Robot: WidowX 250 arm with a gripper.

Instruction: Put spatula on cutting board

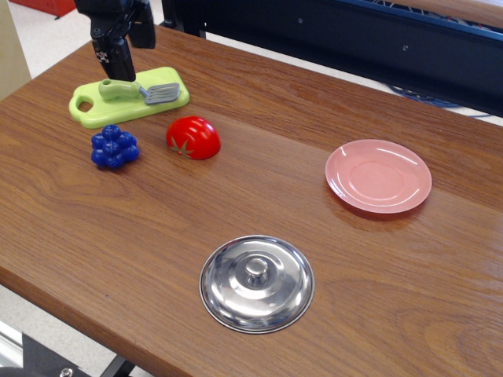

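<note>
The spatula (138,91) lies flat on the lime-green cutting board (93,112) at the far left of the table, with its green handle to the left and its grey slotted blade to the right. My gripper (119,72) hangs just above the spatula's handle. It is apart from the handle and holds nothing. Its black fingers (115,55) point down at the board, and I see them side-on.
A blue bunch of grapes (114,147) and a red tomato (193,137) sit just in front of the board. A pink plate (378,175) is at the right. A steel lid (257,283) lies near the front edge. A dark frame runs along the back.
</note>
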